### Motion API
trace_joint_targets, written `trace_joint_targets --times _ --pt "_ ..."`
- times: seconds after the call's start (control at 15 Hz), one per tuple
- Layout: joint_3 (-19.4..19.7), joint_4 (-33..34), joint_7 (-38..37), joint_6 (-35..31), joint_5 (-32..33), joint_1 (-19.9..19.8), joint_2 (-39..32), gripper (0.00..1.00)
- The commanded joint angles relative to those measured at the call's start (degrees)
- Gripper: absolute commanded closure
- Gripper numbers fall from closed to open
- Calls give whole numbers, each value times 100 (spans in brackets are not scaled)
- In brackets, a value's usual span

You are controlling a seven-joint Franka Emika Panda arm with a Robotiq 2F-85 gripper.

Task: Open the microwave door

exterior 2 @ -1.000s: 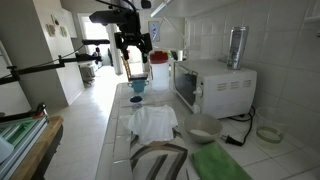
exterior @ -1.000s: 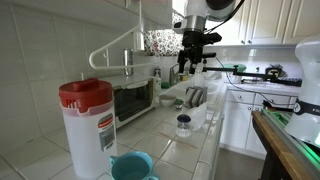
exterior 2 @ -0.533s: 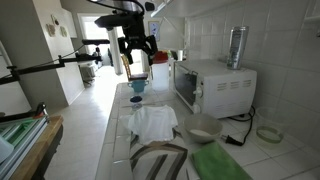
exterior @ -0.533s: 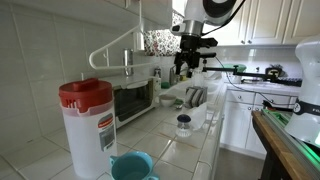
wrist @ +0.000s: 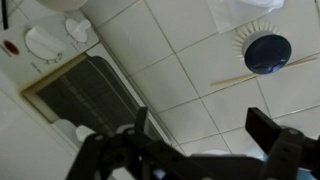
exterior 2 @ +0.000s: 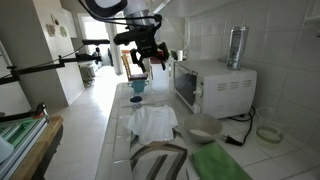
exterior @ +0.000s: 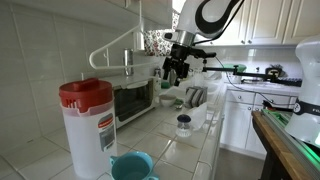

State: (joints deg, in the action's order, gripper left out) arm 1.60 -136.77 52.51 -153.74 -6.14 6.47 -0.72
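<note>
The microwave (exterior: 133,101) is a small silver-white box against the tiled wall, also seen in an exterior view (exterior 2: 222,88) and at the left of the wrist view (wrist: 40,45). The microwave door (exterior 2: 186,88), dark glass in a light frame, looks closed; it shows in the wrist view (wrist: 95,100) and in an exterior view (exterior: 130,102). My gripper (exterior: 177,70) hangs open and empty above the counter, in front of the microwave and apart from it, as both the exterior view (exterior 2: 148,60) and the wrist view (wrist: 200,128) show.
A clear pitcher with a red lid (exterior: 87,125) and a blue cup (exterior: 132,165) stand near the camera. A blue-topped scrub brush (exterior: 183,123) sits on the tiled counter. A white cloth (exterior 2: 152,120), a bowl (exterior 2: 203,128) and a striped cloth (exterior: 195,97) lie along the counter.
My gripper has moved sideways toward the microwave and tilted, staying open. The door has not moved.
</note>
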Motion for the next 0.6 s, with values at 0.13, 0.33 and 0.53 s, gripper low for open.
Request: trace_joint_targets --times 0.13,0.33,0.53 --pt "-317 124 -102 -152 137 -151 -104 0" --pt "-339 113 -160 -141 135 -180 -104 0" --pt "-397 81 326 -468 249 -198 -123 0"
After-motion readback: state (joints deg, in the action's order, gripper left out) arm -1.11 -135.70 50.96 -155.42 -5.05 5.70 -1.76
